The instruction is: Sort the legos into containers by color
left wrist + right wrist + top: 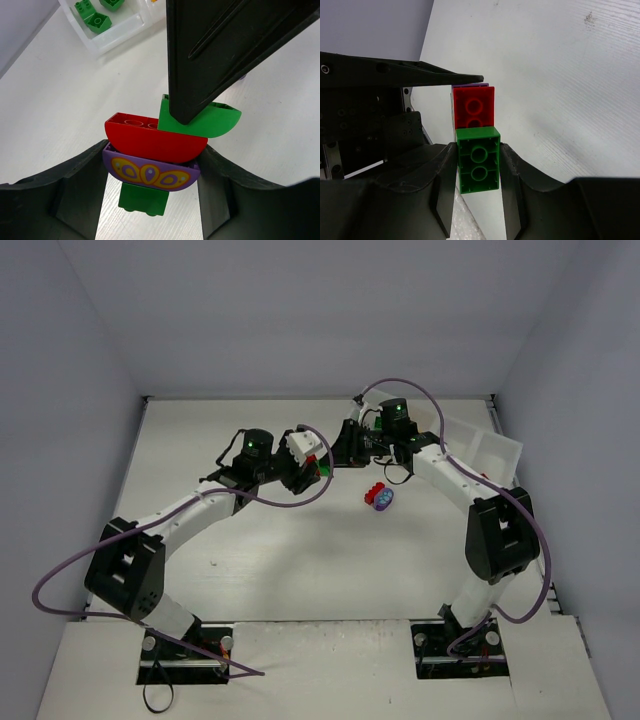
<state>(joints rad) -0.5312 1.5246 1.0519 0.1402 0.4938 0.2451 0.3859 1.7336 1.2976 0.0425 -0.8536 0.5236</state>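
My two grippers meet above the middle of the table, both gripping the same stack of joined legos. In the left wrist view my left gripper is shut on a purple curved piece with a yellow pattern. A red curved piece is joined to it, a green brick shows below, and a green curved piece sits at the far end. In the right wrist view my right gripper is shut on a green brick, with the red brick behind it. In the top view the left gripper faces the right gripper.
A loose red brick and a rounded purple piece lie on the table just right of the grippers. The white tray stands at the back right. In the left wrist view its end compartment holds green bricks.
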